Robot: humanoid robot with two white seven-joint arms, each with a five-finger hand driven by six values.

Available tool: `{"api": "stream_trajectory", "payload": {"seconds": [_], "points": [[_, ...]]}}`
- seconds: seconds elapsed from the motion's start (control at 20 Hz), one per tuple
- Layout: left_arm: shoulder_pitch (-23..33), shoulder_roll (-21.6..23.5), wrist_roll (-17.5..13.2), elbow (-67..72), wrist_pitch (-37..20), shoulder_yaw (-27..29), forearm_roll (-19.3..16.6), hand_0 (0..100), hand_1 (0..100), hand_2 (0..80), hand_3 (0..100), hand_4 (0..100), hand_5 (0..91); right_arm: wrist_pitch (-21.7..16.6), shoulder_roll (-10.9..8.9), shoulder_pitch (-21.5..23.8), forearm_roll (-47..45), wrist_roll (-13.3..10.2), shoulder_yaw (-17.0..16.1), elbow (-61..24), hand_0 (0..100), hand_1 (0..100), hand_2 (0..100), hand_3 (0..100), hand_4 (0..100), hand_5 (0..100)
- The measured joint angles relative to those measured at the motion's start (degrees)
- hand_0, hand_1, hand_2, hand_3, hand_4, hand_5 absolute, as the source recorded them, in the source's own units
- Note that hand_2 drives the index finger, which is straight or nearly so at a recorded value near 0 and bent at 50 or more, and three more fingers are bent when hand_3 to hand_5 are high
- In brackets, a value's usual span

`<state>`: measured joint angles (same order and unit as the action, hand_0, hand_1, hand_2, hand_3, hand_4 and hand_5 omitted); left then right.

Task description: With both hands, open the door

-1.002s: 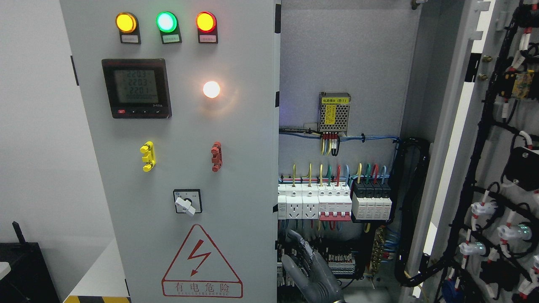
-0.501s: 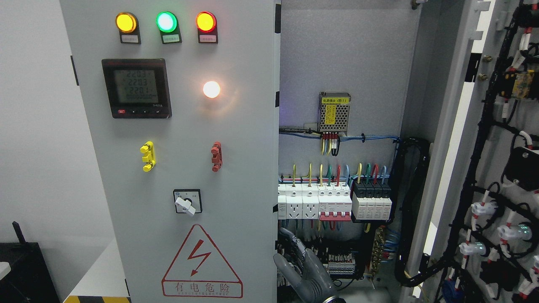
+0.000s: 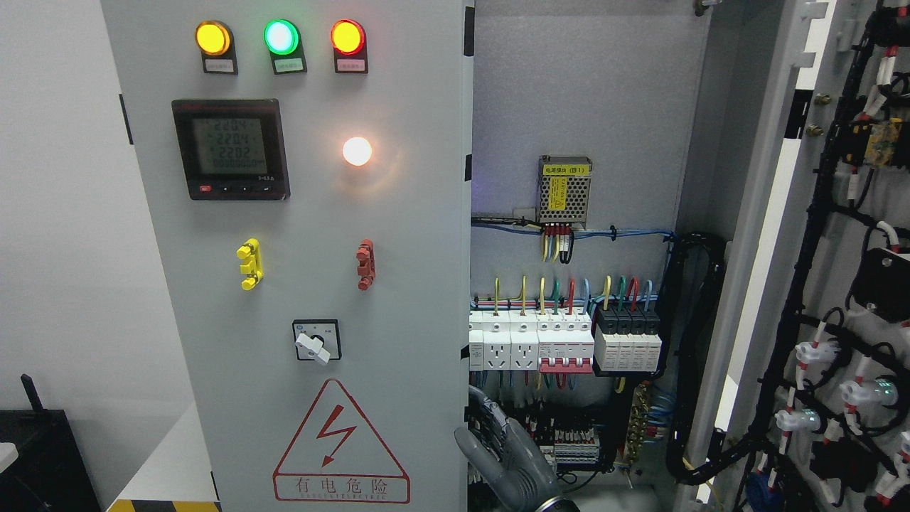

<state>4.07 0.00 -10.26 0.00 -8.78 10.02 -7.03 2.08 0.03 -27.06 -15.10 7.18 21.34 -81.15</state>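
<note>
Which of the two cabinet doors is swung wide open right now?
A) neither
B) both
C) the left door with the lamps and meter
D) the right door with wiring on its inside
D: the grey right door shows its wired inner face, while the grey left door with lamps, meter and warning triangle still faces front.

The hand (image 3: 501, 459) is cut off at the bottom edge, its arm unseen.
</note>
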Motion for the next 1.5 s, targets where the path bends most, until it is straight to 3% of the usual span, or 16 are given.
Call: {"api": "stream_trajectory", "payload": {"seconds": [0.45, 1.15, 1.5], "points": [[0.0, 0.0, 0.0, 0.0, 0.1, 0.0, 0.0, 12, 39, 0.0, 0, 0, 0.0, 0.0, -0.02, -2.0, -0.7, 1.9, 0.2, 2.2, 12, 39, 0, 0, 0, 0], [0.0, 0.0, 0.0, 0.0, 0.2, 0.0, 0.0, 12, 39, 0.0, 0, 0, 0.0, -0.3, -0.03, -3.9, -1.6, 2.6, 0.1, 5.3, 12, 39, 0, 0, 0, 0], [0.0, 0.0, 0.0, 0.0, 0.2, 0.0, 0.0, 12, 39, 0.0, 0, 0, 0.0, -0.3, -0.03, -4.1, -3.2, 5.5, 0.1, 6.0, 12, 39, 0, 0, 0, 0]]}}
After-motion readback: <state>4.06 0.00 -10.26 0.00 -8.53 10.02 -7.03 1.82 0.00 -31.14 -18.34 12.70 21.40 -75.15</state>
